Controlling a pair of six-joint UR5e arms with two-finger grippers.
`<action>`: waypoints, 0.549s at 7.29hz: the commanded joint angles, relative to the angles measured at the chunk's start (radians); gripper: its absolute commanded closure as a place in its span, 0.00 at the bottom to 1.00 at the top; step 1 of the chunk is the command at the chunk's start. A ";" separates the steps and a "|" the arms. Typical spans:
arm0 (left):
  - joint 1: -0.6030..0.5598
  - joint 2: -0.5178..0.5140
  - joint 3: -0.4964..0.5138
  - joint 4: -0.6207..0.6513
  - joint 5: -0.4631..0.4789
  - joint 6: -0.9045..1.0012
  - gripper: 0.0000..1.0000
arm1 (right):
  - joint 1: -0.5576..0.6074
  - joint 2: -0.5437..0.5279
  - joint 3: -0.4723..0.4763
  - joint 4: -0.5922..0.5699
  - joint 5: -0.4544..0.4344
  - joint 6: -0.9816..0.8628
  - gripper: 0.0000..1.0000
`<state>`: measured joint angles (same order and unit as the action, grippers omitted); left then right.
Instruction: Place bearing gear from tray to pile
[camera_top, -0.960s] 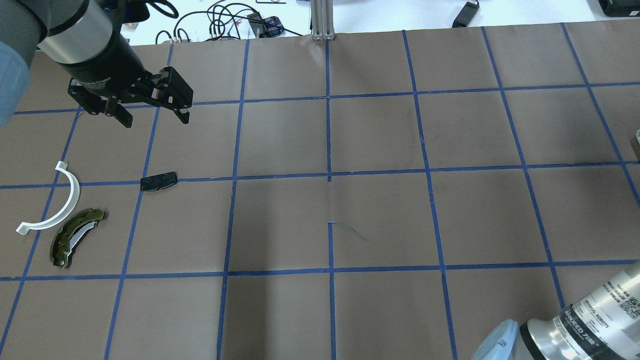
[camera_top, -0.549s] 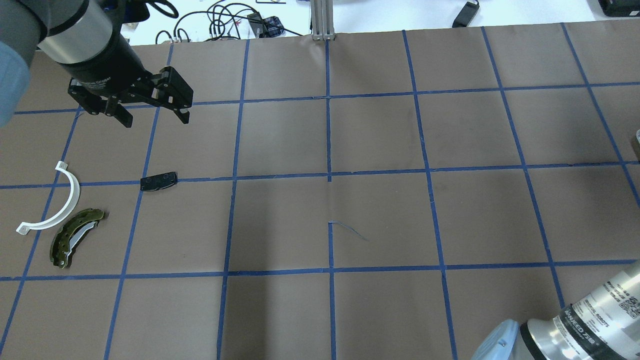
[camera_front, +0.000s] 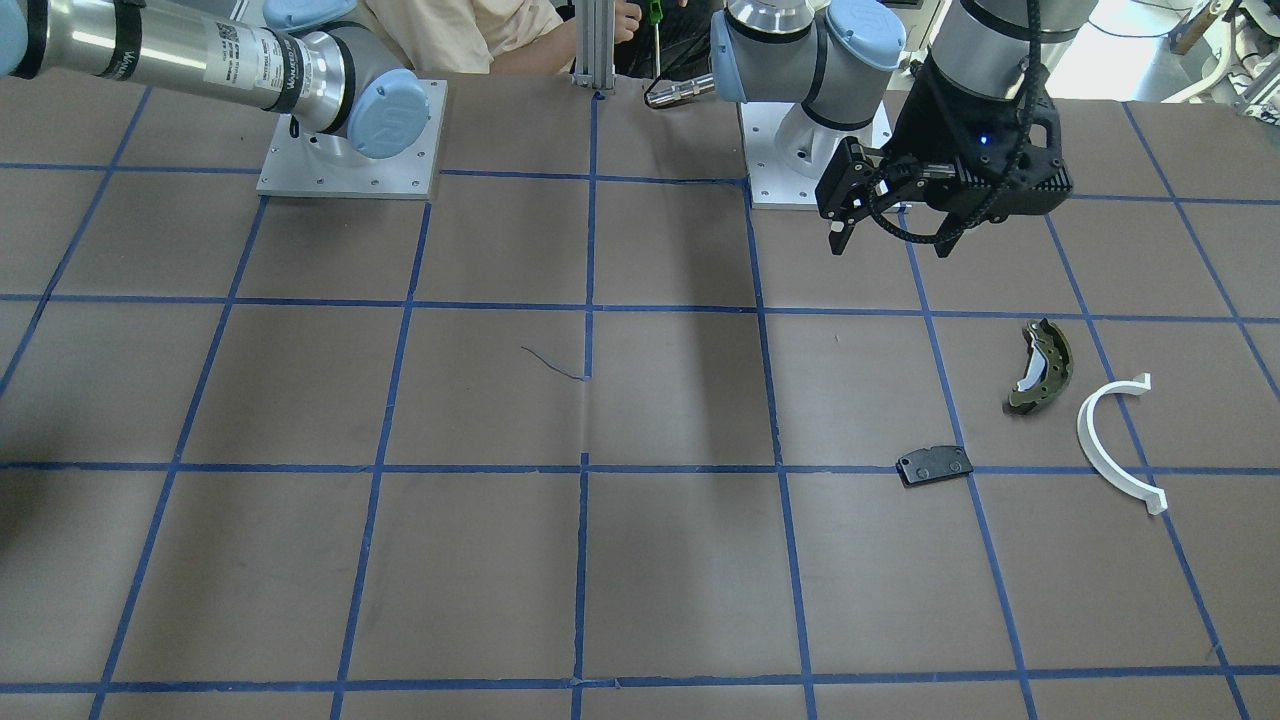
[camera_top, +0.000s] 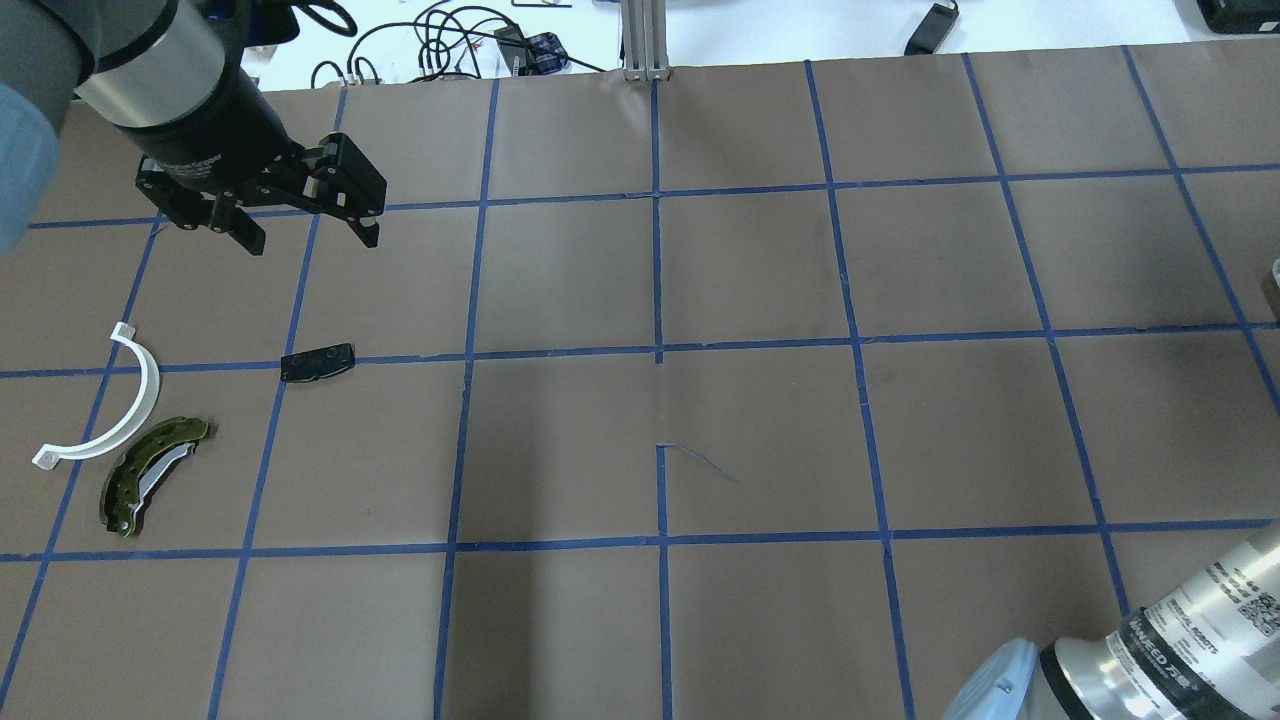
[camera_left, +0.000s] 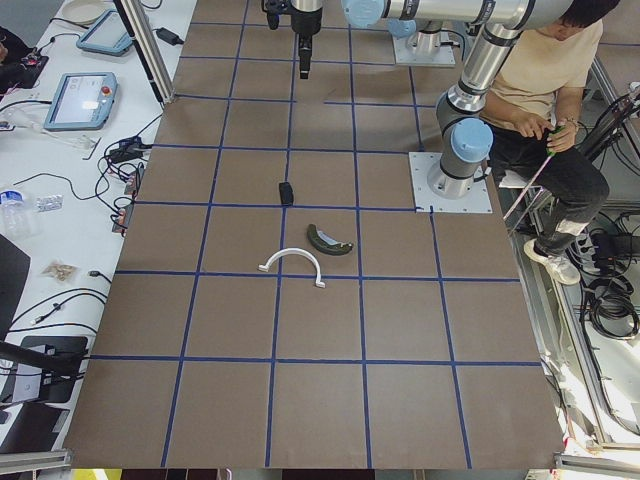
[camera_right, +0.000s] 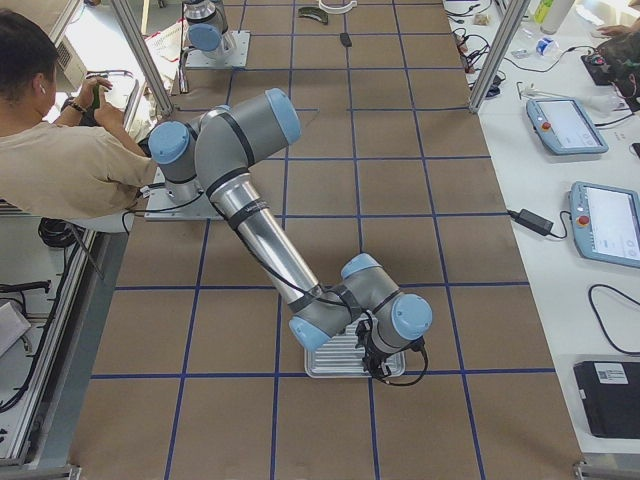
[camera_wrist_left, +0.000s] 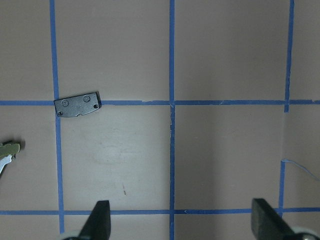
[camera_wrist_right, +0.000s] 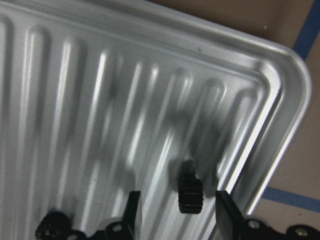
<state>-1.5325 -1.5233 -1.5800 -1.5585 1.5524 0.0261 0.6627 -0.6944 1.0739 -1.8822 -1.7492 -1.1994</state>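
Observation:
A small black bearing gear (camera_wrist_right: 190, 195) stands on the ribbed silver tray (camera_wrist_right: 100, 100), near its corner. My right gripper (camera_wrist_right: 177, 212) is open low over the tray, one finger on each side of the gear and apart from it. A second black gear (camera_wrist_right: 52, 224) lies at the lower left. The tray (camera_right: 325, 365) sits under the right wrist. The pile is an olive brake shoe (camera_top: 150, 475), a white half-ring arc (camera_top: 120, 410) and a black pad (camera_top: 317, 362). My left gripper (camera_top: 310, 235) hangs open and empty above the table, behind the pad (camera_wrist_left: 77, 105).
An aluminium post (camera_top: 645, 40) stands at the table's far edge, with cables (camera_top: 440, 40) beyond it. A person (camera_right: 60, 150) sits by the robot bases. Blue tape lines grid the brown table (camera_top: 760, 430).

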 joint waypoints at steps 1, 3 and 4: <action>0.000 0.000 0.000 0.000 0.000 0.000 0.00 | 0.000 0.001 0.001 0.000 -0.001 0.004 0.79; 0.000 0.000 0.000 0.000 0.000 0.000 0.00 | 0.000 -0.001 0.000 0.002 0.002 0.003 1.00; 0.000 0.000 0.000 0.000 0.002 0.000 0.00 | 0.000 -0.002 -0.002 0.005 0.007 0.003 1.00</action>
<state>-1.5324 -1.5232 -1.5800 -1.5585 1.5527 0.0261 0.6627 -0.6948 1.0740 -1.8802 -1.7472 -1.1960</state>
